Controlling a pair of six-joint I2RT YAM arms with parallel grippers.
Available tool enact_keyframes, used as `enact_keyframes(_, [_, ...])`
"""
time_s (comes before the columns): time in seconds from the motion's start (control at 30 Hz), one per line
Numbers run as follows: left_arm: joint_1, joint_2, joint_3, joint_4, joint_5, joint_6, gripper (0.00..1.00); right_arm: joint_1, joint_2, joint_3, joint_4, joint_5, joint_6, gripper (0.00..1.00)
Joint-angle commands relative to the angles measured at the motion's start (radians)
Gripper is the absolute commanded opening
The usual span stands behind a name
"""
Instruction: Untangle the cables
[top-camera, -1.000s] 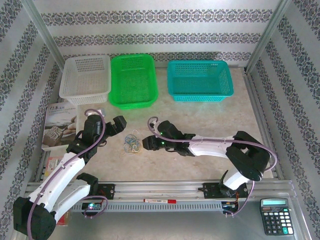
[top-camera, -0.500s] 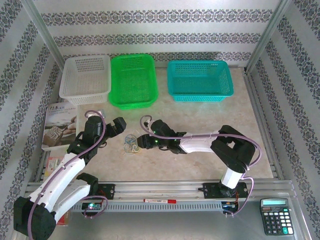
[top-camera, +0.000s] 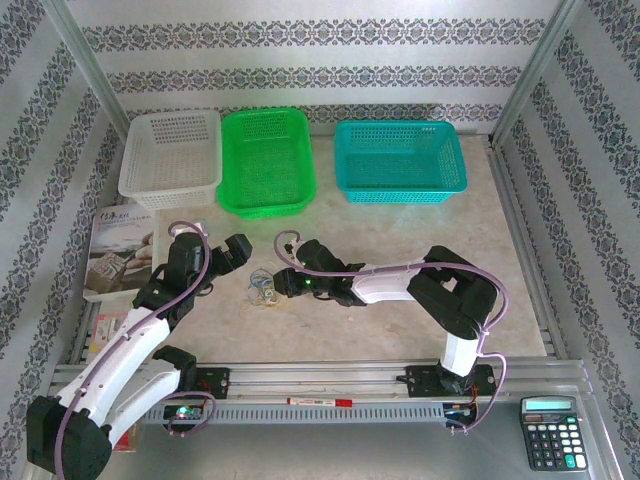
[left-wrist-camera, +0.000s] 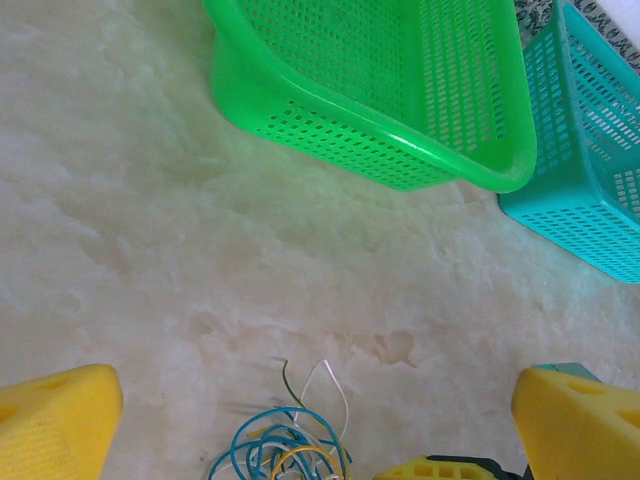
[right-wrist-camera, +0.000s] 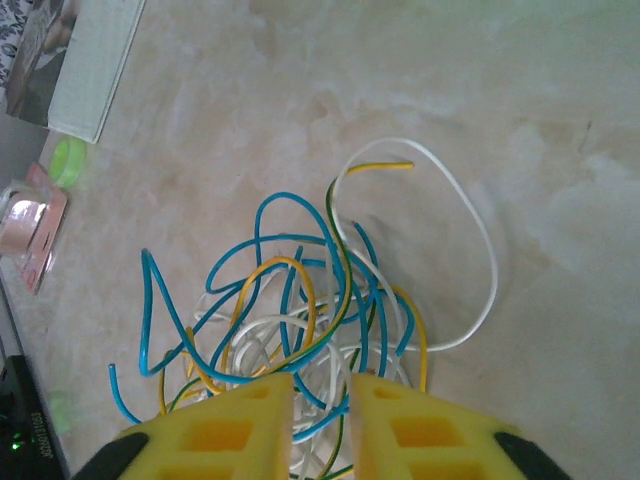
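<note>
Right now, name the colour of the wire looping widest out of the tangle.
White. That wire shows best in the right wrist view.

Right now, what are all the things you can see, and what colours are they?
white basket: one, white, far left.
green basket: one, green, beside the white one.
teal basket: one, teal, far right.
cables: one tangle, blue, yellow and white, mid-table.
book: one, pale, left edge.
calculator: one, dark, near right corner.
pen: one, white and red, near edge.
table: one, pale marbled, under the baskets and cables.
left gripper: one, yellow fingers, open, left of the cables.
right gripper: one, yellow fingers, nearly together at the cables; grip unclear.
</note>
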Motion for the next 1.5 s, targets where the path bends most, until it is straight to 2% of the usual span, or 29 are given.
enact_keyframes(0.0, [-0.01, -0.018, -0.014, 0.018, 0.0, -0.017, 1.0, -0.001, 0.024, 0.009, 0.03, 0.02, -0.001, 0.16])
enact_keyframes(0.03, [-0.009, -0.018, -0.015, 0.021, 0.0, -0.019, 1.0, -0.003, 0.022, 0.006, 0.035, 0.016, -0.001, 0.15])
enact_keyframes(0.13, [-0.009, -0.023, -0.02, 0.021, 0.003, -0.022, 1.0, -0.011, 0.003, -0.012, 0.045, 0.003, 0.005, 0.22])
enact_keyframes(0.3, [-0.01, -0.026, -0.023, 0.023, 0.005, -0.022, 1.0, -0.013, -0.068, -0.049, 0.042, -0.001, 0.008, 0.28])
enact_keyframes(0.63, [-0.01, -0.026, -0.014, 0.025, 0.004, -0.02, 1.0, 0.049, -0.193, -0.083, -0.028, 0.009, -0.028, 0.3])
enact_keyframes(0.9, [-0.011, -0.027, -0.014, 0.027, 0.004, -0.023, 1.0, 0.116, -0.133, -0.002, -0.117, 0.048, -0.085, 0.37])
enact_keyframes(1.27, [-0.011, -0.026, -0.016, 0.027, 0.005, -0.023, 1.0, 0.126, -0.056, 0.075, -0.159, 0.072, -0.114, 0.37])
enact_keyframes(1.47, [-0.01, -0.028, -0.019, 0.031, 0.007, -0.025, 1.0, 0.126, -0.03, 0.093, -0.16, 0.077, -0.115, 0.33])
